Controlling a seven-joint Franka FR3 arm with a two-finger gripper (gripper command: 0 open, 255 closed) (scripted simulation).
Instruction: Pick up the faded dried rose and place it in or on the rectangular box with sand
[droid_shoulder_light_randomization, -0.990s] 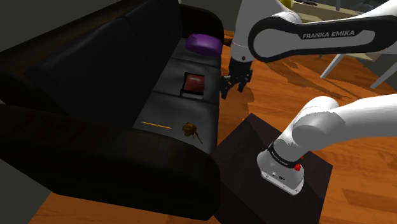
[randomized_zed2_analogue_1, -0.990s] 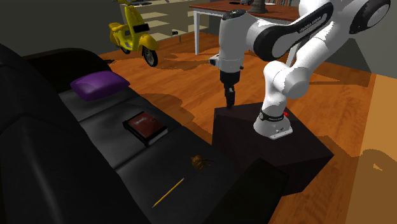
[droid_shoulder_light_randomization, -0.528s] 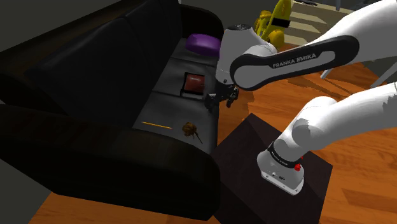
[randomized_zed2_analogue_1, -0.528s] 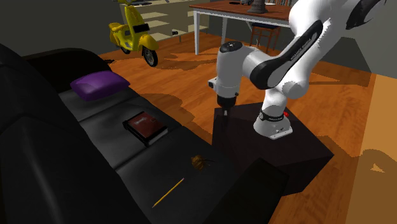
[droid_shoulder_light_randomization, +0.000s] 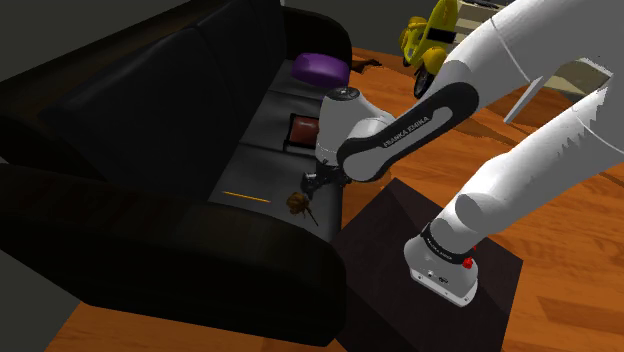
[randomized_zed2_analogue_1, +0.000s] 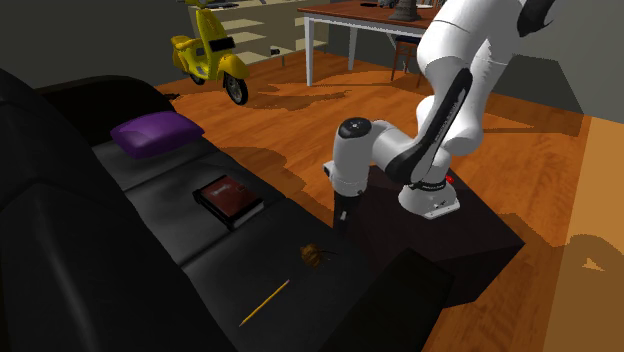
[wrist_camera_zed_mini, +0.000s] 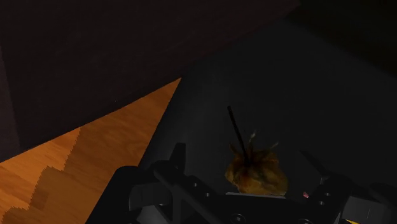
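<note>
The dried rose (droid_shoulder_light_randomization: 297, 203) (randomized_zed2_analogue_1: 312, 254), a brown-orange head on a thin dark stem, lies on the black sofa seat near its front edge. The rectangular box (droid_shoulder_light_randomization: 304, 131) (randomized_zed2_analogue_1: 229, 198), dark red on top, sits further along the same seat. My black gripper (droid_shoulder_light_randomization: 312, 186) (randomized_zed2_analogue_1: 340, 216) hangs low just above and beside the rose, touching nothing. In the wrist view the rose (wrist_camera_zed_mini: 256, 172) lies between the fingers of the gripper (wrist_camera_zed_mini: 245, 156), which stand wide apart and open.
A purple cushion (droid_shoulder_light_randomization: 320, 68) (randomized_zed2_analogue_1: 156, 132) lies at the sofa's far end. A thin yellow stick (droid_shoulder_light_randomization: 246, 197) (randomized_zed2_analogue_1: 264, 302) rests on the seat beyond the rose. The dark stand (droid_shoulder_light_randomization: 400, 215) is close to the sofa. A yellow scooter (randomized_zed2_analogue_1: 208, 58) and a table (randomized_zed2_analogue_1: 350, 14) stand on the wooden floor.
The arm has swung down and along the sofa's front edge, from near the box to just over the rose. The fingers stayed open.
</note>
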